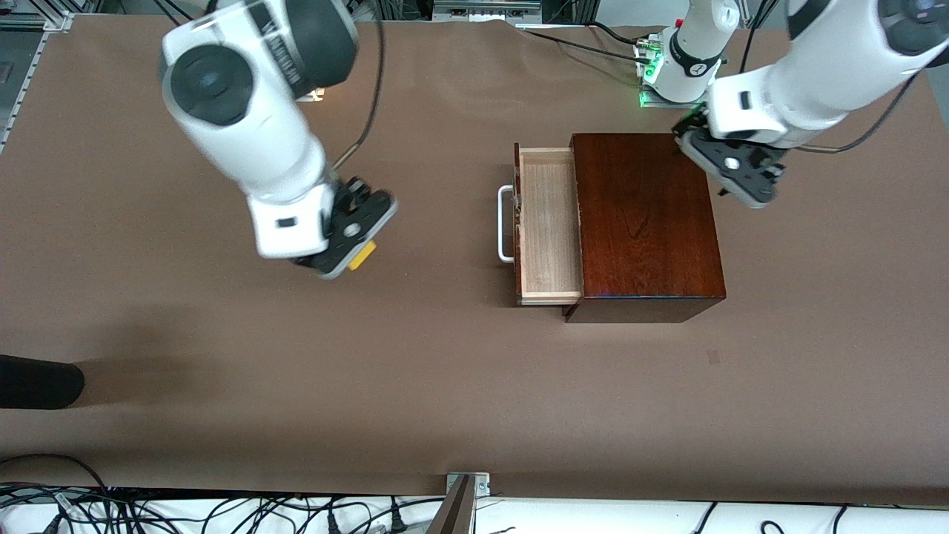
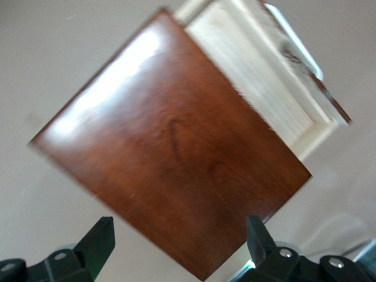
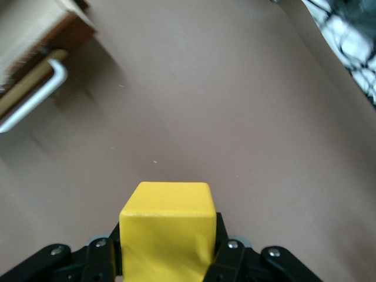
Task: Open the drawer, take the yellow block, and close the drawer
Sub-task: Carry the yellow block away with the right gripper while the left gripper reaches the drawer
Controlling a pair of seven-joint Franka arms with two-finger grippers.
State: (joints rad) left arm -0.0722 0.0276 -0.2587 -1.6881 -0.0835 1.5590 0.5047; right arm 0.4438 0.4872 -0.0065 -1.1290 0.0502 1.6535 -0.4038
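The drawer (image 1: 547,226) of the dark reddish-brown wooden box (image 1: 645,222) stands pulled open toward the right arm's end, and its pale interior shows nothing in it. Its white bar handle (image 1: 506,222) faces the right arm's end. My right gripper (image 1: 354,251) is shut on the yellow block (image 1: 363,256) and holds it above the bare table, apart from the drawer. The block (image 3: 167,229) fills its fingers, with the handle (image 3: 35,100) off to one side. My left gripper (image 1: 732,174) is open and empty, over the box's edge toward the left arm's end. The left wrist view shows the box top (image 2: 176,147) and the drawer (image 2: 258,76).
A black rounded object (image 1: 37,382) pokes in at the table's edge at the right arm's end, nearer the front camera. Cables and a metal bracket (image 1: 467,486) line the table's near edge. The brown table (image 1: 445,371) stretches wide around the box.
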